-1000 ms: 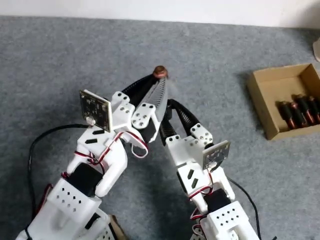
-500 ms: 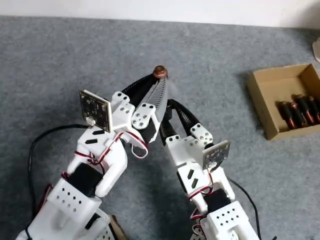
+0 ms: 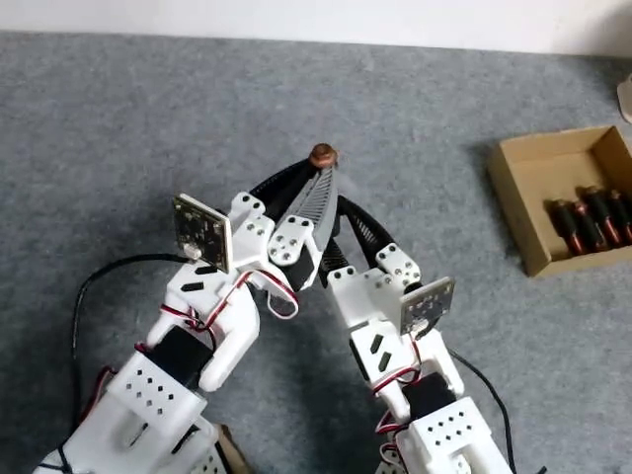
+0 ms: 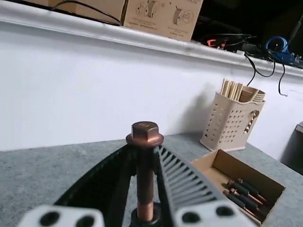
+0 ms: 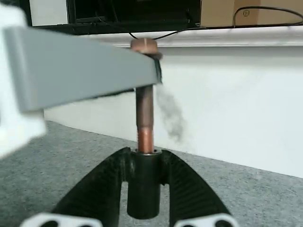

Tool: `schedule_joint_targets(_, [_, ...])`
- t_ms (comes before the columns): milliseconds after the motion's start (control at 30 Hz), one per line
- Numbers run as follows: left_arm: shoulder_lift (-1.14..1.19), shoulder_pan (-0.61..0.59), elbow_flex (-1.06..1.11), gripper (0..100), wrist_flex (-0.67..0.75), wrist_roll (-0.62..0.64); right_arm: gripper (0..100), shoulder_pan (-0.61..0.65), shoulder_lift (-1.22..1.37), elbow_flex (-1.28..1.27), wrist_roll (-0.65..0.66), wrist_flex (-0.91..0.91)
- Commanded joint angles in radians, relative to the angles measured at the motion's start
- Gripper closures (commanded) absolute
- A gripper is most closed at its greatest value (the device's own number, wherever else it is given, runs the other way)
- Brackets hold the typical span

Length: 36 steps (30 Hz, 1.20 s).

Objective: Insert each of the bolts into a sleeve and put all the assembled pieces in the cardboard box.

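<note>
High view: several bolts (image 3: 321, 155), one box (image 3: 553, 163)

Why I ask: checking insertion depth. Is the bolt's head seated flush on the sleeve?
No, most of the bolt stands bare above the black sleeve, with only its tip inside.

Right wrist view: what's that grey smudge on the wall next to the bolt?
Right wrist view: probably a soft shadow on the white wall beside the bolt. Left wrist view: the cream holder darkens the wall beside it likewise.
</note>
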<state>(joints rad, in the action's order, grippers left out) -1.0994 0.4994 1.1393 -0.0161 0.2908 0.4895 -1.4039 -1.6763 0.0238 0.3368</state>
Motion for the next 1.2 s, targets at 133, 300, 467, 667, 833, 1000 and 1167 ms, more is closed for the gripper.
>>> schedule_joint_targets(133, [-0.019, 0.018, -0.065, 99, -0.094, 0.002, 99.3, -0.010, -0.010, -0.131, -0.009, 0.001])
schedule_joint_targets(300, [0.085, 0.033, -0.127, 99, -0.167, 0.002, 99.3, -0.012, -0.010, -0.131, -0.009, 0.001])
schedule_joint_targets(467, [0.228, 0.033, -0.140, 99, -0.140, 0.002, 99.3, -0.016, -0.010, -0.131, -0.009, 0.001])
schedule_joint_targets(667, [0.265, 0.031, -0.139, 99, -0.114, 0.002, 99.3, -0.065, -0.010, -0.131, -0.009, 0.002])
schedule_joint_targets(833, [0.263, 0.033, -0.139, 99, -0.118, 0.002, 99.3, -0.065, -0.010, -0.131, -0.009, 0.002])
schedule_joint_targets(1000, [0.263, 0.033, -0.139, 97, -0.118, -0.003, 99.3, -0.065, -0.010, -0.131, -0.009, 0.002])
schedule_joint_targets(1167, [0.263, 0.033, -0.133, 81, -0.118, 0.002, 99.3, -0.067, -0.010, -0.131, -0.009, 0.002])
